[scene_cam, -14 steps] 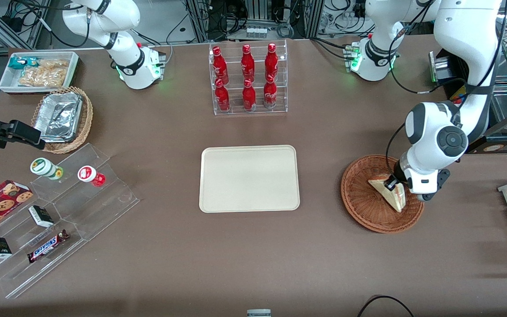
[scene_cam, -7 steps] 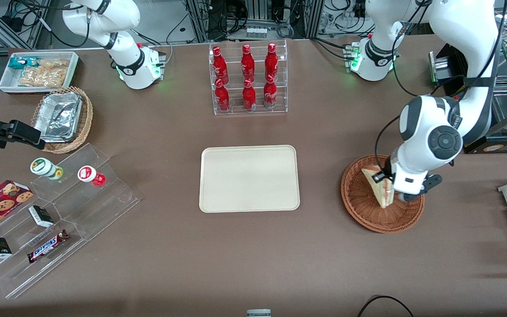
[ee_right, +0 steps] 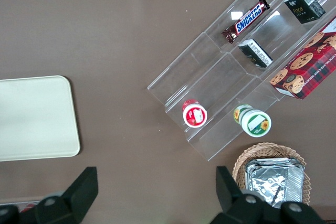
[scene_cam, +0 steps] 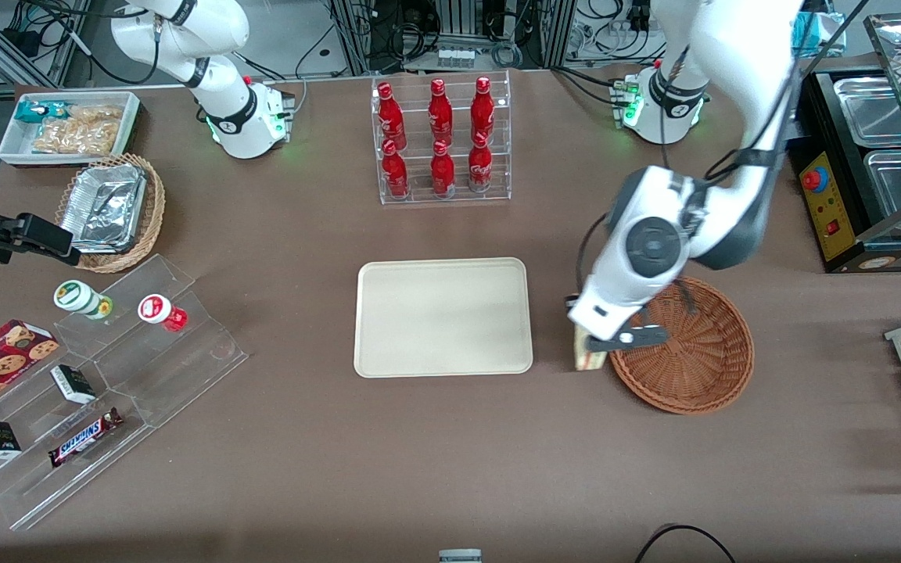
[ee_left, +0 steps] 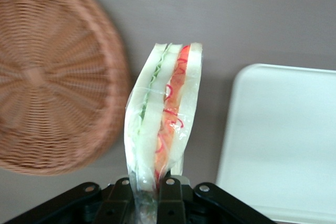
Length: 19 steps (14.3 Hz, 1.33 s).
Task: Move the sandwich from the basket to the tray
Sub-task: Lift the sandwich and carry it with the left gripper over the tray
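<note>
My left gripper (scene_cam: 593,344) (ee_left: 147,192) is shut on the sandwich (scene_cam: 589,357) (ee_left: 164,114), a plastic-wrapped wedge of white bread with red and green filling. It hangs in the air over bare table, between the reddish-brown wicker basket (scene_cam: 689,352) (ee_left: 47,77) and the cream tray (scene_cam: 443,317) (ee_left: 283,140). The wrist hides most of the sandwich in the front view. The basket holds nothing that I can see. Nothing lies on the tray.
An acrylic rack of red bottles (scene_cam: 439,141) stands farther from the front camera than the tray. Toward the parked arm's end are a tan basket with foil containers (scene_cam: 110,207), a white snack bin (scene_cam: 67,125) and a clear stepped display (scene_cam: 98,375). Metal trays (scene_cam: 888,148) sit at the working arm's end.
The gripper has lifted the sandwich out of the basket and carried it sideways toward the tray, past the basket's rim. The arm has swung over with it.
</note>
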{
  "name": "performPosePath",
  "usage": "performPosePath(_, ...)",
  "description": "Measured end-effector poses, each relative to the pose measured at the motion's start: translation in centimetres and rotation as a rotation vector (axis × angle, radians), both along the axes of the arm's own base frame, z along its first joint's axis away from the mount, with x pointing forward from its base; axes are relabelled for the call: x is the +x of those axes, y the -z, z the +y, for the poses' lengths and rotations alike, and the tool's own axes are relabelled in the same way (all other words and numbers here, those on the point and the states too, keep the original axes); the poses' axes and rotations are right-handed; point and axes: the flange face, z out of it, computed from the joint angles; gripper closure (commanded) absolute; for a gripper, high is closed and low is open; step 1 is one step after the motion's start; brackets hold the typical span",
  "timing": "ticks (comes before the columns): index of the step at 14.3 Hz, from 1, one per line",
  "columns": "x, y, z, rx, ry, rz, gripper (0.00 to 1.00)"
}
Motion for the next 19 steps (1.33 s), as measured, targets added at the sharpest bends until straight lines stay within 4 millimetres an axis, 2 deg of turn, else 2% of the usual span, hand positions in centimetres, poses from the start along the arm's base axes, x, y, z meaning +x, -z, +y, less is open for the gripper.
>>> performPosePath(6,-2.5,2.9,-12.4,0.003,-0.028,-0.026,0.94)
performPosePath(9,-4.3,4.0,-17.4,-0.019,-0.053,-0.042,0.94)
performPosePath(12,-5.7,5.6,-20.6,-0.053,-0.06,-0.055,0.94)
performPosePath(16,-7.5,8.5,-22.9,-0.058,-0.05,-0.054,0.88)
performPosePath(17,-7.7,9.0,-23.1,-0.056,-0.046,-0.051,0.77)
performPosePath(18,-8.0,9.4,-23.4,-0.054,-0.04,-0.048,0.33)
performPosePath(19,-8.4,9.4,-23.7,-0.054,-0.034,-0.047,0.02)
